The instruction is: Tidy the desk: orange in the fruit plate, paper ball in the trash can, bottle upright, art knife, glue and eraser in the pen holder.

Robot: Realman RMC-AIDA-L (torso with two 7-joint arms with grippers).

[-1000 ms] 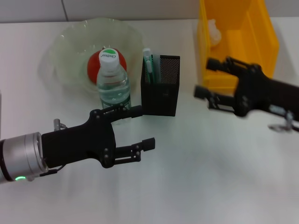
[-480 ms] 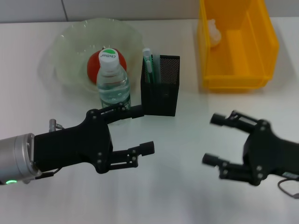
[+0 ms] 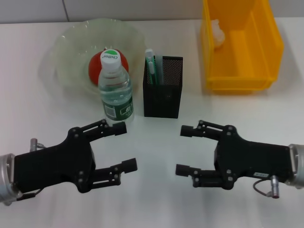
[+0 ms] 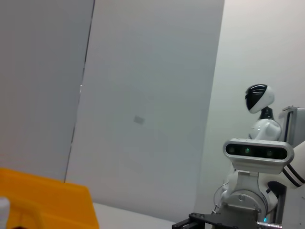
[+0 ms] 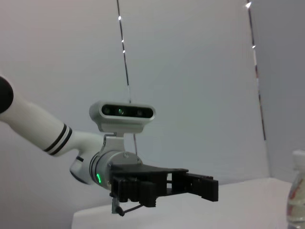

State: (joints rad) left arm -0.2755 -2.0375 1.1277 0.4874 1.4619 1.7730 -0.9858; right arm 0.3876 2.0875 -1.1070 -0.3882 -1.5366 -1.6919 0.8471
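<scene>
Both tools spread over bare near table: left tool, right tool; orange in far fruit plate; paper ball in trash can.

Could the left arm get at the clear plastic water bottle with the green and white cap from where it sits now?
Probably yes. The left tool is open and sits just in front of the clear plastic water bottle, with only bare white table between them; the black mesh pen holder stands beside the bottle.
</scene>
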